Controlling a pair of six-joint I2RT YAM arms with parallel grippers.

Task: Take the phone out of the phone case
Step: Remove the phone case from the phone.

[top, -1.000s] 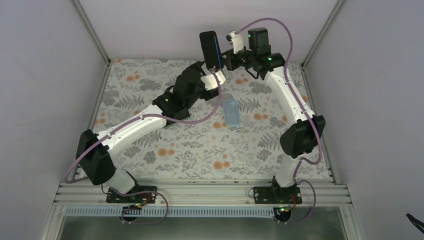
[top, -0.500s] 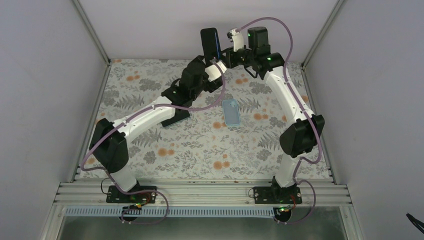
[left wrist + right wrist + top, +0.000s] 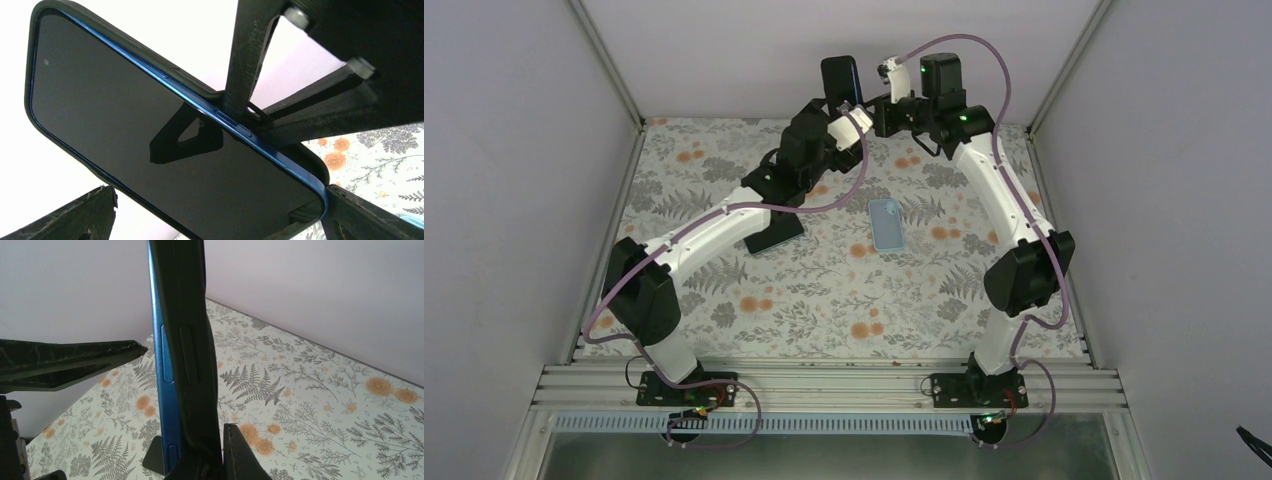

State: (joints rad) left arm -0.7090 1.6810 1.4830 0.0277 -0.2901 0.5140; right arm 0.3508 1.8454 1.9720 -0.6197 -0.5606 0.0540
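The phone case is held tight by the right gripper, so the phone should be pinched gently inside the wide-open left gripper.

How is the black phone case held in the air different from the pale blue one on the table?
The black phone case stands on end in the right gripper; the pale-blue shell lies flat on the floral table. The black one wraps a blue-edged phone; the pale-blue one shows no screen. Both are rounded rectangles.
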